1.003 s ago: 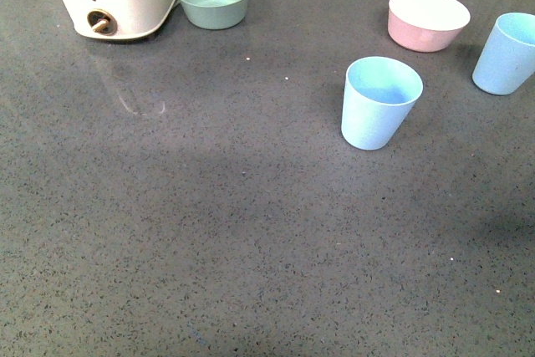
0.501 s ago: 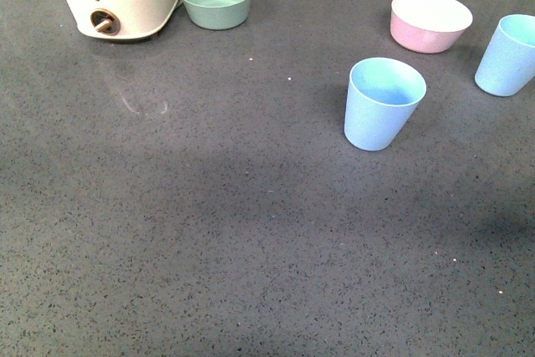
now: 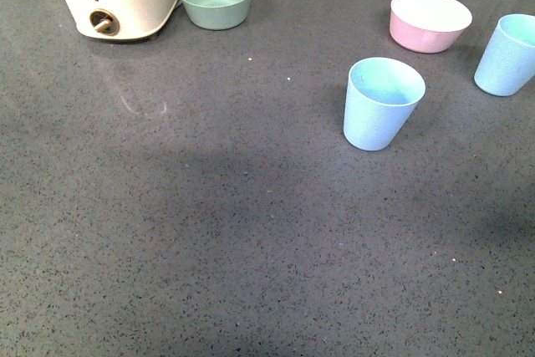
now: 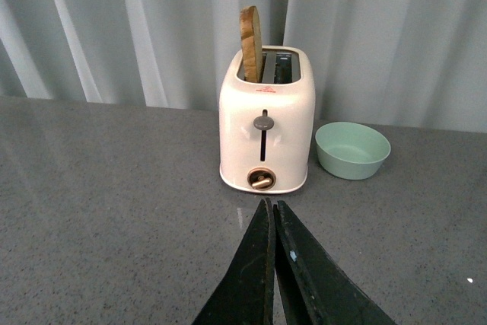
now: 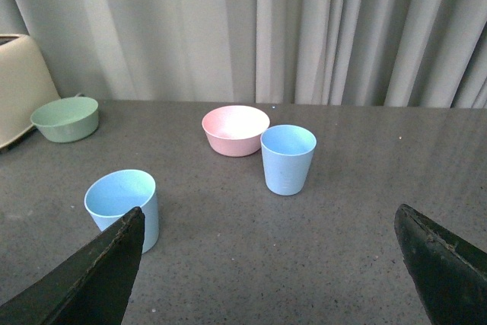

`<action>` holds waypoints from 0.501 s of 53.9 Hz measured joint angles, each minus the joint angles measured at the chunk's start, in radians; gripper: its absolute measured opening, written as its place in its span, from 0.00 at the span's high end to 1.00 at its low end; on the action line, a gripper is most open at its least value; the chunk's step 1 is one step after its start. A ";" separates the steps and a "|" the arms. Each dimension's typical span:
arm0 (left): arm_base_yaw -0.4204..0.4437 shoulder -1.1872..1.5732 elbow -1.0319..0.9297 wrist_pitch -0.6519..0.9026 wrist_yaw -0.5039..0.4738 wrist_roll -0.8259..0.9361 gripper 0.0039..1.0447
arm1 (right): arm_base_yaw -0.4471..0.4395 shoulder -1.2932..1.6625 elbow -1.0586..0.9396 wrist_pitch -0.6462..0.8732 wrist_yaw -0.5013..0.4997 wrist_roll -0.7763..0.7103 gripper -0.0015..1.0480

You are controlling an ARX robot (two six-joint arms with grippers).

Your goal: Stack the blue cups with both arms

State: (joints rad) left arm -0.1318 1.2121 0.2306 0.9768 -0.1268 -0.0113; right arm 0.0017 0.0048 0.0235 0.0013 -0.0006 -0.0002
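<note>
- Withdrawn from the front view, left gripper [image 4: 272, 205] is pinching shut before the toaster [image 4: 266, 131].
- Right gripper [image 5: 268, 215] is gaping wide, likely readying for a cup.
- Near blue cup [image 3: 382, 104] and far-right blue cup [image 3: 507, 56] are standing apart, flanking the pink bowl [image 3: 430, 21].

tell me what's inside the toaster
A brown slice stands up out of one slot of the toaster. Its lower part is hidden, as is the depth of the other slot.

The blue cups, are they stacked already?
No, the nearer blue cup stands apart from the farther blue cup, both upright on the counter.
</note>
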 joint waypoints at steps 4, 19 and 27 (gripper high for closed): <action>0.014 -0.048 -0.033 -0.017 0.015 0.000 0.99 | 0.000 0.000 0.000 0.000 0.000 0.000 0.09; 0.111 -0.214 -0.170 -0.059 0.121 0.002 0.99 | 0.000 0.000 0.000 0.000 0.000 0.000 0.09; 0.127 -0.322 -0.190 -0.140 0.124 0.002 0.99 | 0.000 0.000 0.000 0.000 0.000 0.000 0.09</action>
State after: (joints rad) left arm -0.0048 0.8898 0.0410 0.8364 -0.0025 -0.0093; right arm 0.0017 0.0048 0.0235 0.0013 -0.0006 -0.0002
